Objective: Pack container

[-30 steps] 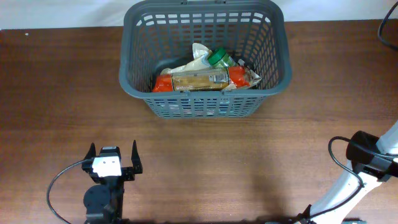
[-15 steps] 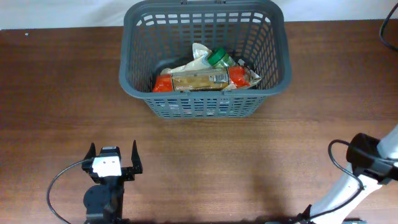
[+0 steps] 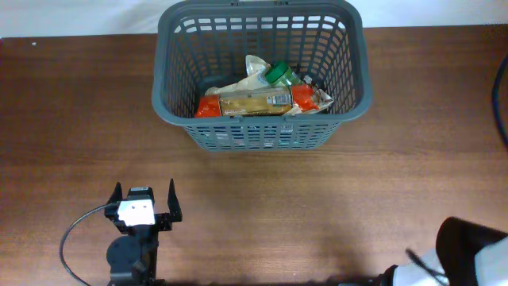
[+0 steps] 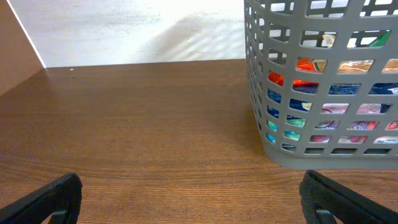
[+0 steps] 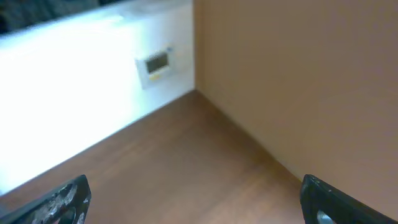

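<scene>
The container [image 3: 254,137] is seen standing upright at the far middle of the brown surface [image 3: 333,199]. Groceries are piled on other packets in it: an orange packet [image 3: 266,102], a pale pouch [image 3: 252,73] and a green-capped item [image 3: 278,75]. The left hand [image 3: 144,189] is held near the front edge, well apart from the container, with fingers spread wide and nothing gripped. The right hand [image 5: 196,196] is likewise spread wide and empty in its blurred wrist view, and its arm [image 3: 476,258] is seen at the near right corner
</scene>
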